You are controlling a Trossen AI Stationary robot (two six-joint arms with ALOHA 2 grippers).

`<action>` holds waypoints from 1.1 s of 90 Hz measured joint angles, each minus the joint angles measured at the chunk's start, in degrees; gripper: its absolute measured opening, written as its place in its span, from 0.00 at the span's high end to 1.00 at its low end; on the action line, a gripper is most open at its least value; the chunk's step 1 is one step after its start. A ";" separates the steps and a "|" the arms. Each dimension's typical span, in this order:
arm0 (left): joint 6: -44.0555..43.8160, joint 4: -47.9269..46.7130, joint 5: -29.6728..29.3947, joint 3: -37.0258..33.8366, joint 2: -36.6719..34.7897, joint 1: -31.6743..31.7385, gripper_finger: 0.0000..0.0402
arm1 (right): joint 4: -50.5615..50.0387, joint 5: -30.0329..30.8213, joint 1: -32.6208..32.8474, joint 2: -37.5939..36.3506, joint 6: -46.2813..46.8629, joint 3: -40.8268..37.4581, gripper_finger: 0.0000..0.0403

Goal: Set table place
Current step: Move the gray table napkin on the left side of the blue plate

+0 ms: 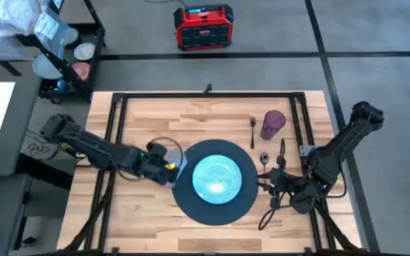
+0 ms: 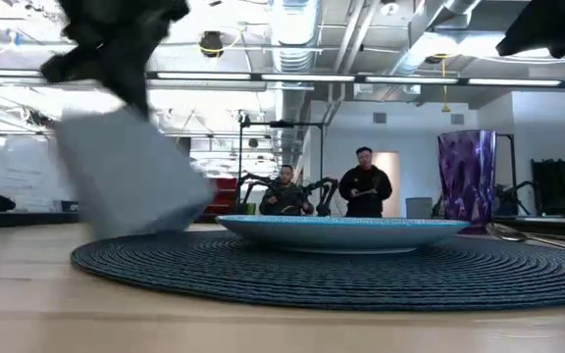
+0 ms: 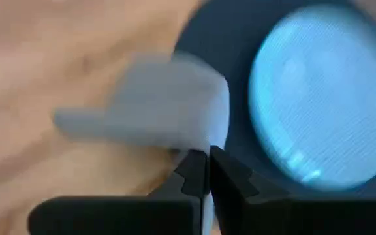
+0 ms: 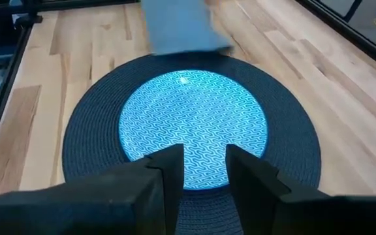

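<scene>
A dark grey round mat (image 1: 191,203) lies mid-table with a teal round plate (image 1: 217,176) on it. Just off the mat's left rim, my left gripper (image 1: 168,165) is shut on a grey napkin (image 2: 130,176), which is blurred in the left wrist view (image 3: 149,104). My right gripper (image 4: 204,170) stands open at the mat's right side (image 1: 270,186), pointing over the plate (image 4: 191,121) with nothing between its fingers. A fork (image 1: 253,131), a spoon (image 1: 263,158) and a purple cup (image 1: 272,124) sit on the wood at the far right of the mat. My left gripper pinches the napkin's upper edge (image 3: 201,145) between its two shut fingers, coming from the table's left and slanting down. The napkin hangs below the fingers, tilted, and its lower edge (image 2: 135,227) reaches down by the mat's left rim. Whether it touches the table cannot be told.
Black frame tubes (image 1: 205,94) run along the tabletop's far and side edges. Cables lie near my right gripper (image 1: 267,213). Beyond the far edge a red box (image 1: 203,27) stands on the floor, with a cart (image 1: 70,50) at far left. One person sits and another stands in the room behind.
</scene>
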 joint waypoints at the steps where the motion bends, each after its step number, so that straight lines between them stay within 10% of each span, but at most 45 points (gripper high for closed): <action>1: -0.61 0.00 0.49 -0.44 0.36 -0.27 1.00 | 0.02 0.00 -0.01 0.00 0.01 0.00 0.75; 39: -12.07 -5.86 -0.24 -4.45 6.50 -4.38 1.00 | 0.59 0.04 -0.01 0.00 0.03 -0.01 0.75; 78: -6.73 -0.75 -0.45 -10.95 6.35 3.94 1.00 | 0.85 0.61 -0.05 0.00 0.03 -0.01 0.75; 99: -7.16 -13.32 -5.87 -8.06 2.93 6.89 0.97 | 0.89 1.33 -0.05 0.02 1.08 0.00 0.75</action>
